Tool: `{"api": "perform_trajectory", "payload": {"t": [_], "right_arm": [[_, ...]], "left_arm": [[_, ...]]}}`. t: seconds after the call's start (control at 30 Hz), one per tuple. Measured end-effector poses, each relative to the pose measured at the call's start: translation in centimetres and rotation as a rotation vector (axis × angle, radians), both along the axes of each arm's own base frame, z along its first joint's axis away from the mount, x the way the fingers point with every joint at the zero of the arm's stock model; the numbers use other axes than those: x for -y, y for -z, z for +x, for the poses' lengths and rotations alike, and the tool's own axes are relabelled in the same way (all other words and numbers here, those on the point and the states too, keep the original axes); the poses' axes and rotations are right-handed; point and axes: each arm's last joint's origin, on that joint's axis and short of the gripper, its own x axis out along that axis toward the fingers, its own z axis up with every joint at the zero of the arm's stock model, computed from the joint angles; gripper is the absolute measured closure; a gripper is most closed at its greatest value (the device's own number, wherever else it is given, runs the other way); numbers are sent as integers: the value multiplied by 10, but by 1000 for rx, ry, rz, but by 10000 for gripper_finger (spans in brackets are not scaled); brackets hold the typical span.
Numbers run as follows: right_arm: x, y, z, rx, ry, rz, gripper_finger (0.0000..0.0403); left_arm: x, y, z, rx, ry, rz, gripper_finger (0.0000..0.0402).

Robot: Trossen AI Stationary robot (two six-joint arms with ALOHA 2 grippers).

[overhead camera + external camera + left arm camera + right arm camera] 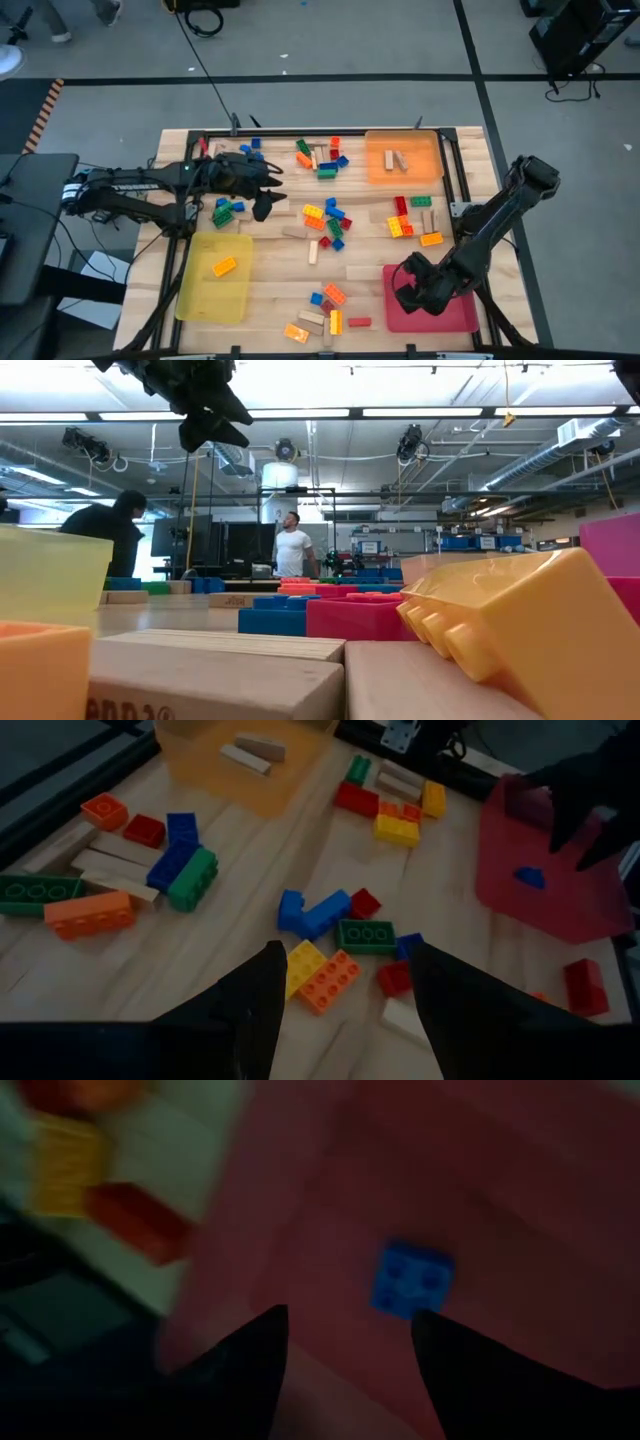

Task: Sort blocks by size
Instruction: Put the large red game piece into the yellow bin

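A wooden desk (270, 275) with a dark frame along its edges carries three flat trays. The yellow tray (215, 290) lies near the front left corner, the orange tray (420, 150) near the far right corner, and the red tray (470, 312) at the front right corner. Grey floor (330, 40) crossed by dark tape lines surrounds the desk. In the room beyond, a person in a white shirt (293, 550) stands under ceiling lights, and a person in dark clothes (115, 535) is at the left.

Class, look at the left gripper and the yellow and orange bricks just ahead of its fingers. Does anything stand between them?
Nothing visible does. The left gripper hangs open over bare table, with the yellow brick and orange brick directly ahead.
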Motion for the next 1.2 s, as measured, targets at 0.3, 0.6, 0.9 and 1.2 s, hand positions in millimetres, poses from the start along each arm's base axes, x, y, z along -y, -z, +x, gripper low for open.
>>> {"api": "perform_trajectory", "payload": {"t": [0.3, 0.6, 0.9, 1.2], "right_arm": [[17, -52, 15, 212, -115, -127, 213], [26, -89, 76, 330, -336, -330, 230], [14, -89, 147, 244, -526, -310, 231], [-15, -61, 171, -15, -600, -283, 229]], "left_arm": [[2, 0, 0, -2, 2, 2, 184], [2, 2, 0, -21, 16, 20, 184], [17, 15, -11, -201, 103, -11, 184], [51, 15, -11, -198, 239, 0, 184]]}}
